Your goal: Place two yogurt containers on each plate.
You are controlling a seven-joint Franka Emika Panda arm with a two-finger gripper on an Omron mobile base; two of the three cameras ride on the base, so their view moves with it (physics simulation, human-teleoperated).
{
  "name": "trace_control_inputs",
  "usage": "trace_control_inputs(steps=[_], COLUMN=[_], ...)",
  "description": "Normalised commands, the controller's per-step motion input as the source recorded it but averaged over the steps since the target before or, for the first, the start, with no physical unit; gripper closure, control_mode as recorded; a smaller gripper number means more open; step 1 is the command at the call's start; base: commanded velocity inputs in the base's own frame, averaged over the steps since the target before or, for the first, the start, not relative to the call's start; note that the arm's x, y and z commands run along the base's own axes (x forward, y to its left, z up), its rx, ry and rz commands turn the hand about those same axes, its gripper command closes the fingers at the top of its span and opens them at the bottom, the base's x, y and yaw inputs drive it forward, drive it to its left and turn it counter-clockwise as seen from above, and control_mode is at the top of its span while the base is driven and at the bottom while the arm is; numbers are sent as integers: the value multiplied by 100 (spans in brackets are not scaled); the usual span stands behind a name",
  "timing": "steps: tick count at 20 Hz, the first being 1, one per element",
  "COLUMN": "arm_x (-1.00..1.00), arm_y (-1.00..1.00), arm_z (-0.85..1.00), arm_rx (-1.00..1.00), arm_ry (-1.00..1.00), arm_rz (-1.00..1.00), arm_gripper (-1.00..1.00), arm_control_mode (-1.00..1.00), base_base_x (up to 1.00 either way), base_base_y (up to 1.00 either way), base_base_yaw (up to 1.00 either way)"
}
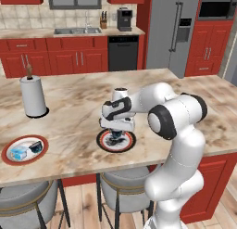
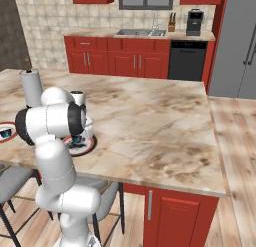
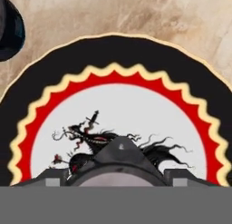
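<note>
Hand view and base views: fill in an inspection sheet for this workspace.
Surface: marble counter.
Job's things: orange-rimmed plate holds a light blue cup and a dark cup; a grey cup sits low over the patterned plate.
Clutter: paper-towel roll.
Grippers: tool straddles the grey cup; grip unclear.
Cables: nothing seen.
Surroundings: stools, red cabinets, fridge.
</note>
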Motion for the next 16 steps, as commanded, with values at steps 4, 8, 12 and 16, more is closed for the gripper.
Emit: trace_control_inputs(steps=[4,8,12,16], arm_x=[0,0,54,90], arm_y=[0,0,1,14], arm_z=[36,29,5,0], arm_rx=[0,0,-6,-1], arm_ry=[0,0,-12,-12], arm_rz=[0,1,18,28], arm_gripper=[-100,-100,-100,-100], arm_control_mode=[-100,-100,-100,-100], base_base_x=[0,0,0,0], base_base_y=[0,0,0,0], base_base_yaw=[0,0,0,0])
